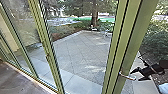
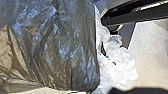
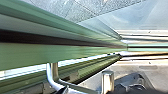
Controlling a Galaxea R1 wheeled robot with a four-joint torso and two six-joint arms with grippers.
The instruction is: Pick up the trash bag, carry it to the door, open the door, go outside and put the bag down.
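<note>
Paved yard (image 1: 80,52) beyond green-framed glass (image 1: 21,23), the right claw (image 1: 134,75) spread beside the door handle (image 1: 127,76).

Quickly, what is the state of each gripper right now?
Left gripper: cannot be told; a dark bag is close to its wrist camera.
Right gripper: jaws open, near the door handle.

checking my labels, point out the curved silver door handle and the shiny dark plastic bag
Curved silver door handle (image 1: 128,77): head view, its bar.
Shiny dark plastic bag (image 2: 63,50): left wrist view, wrinkled side.
</note>
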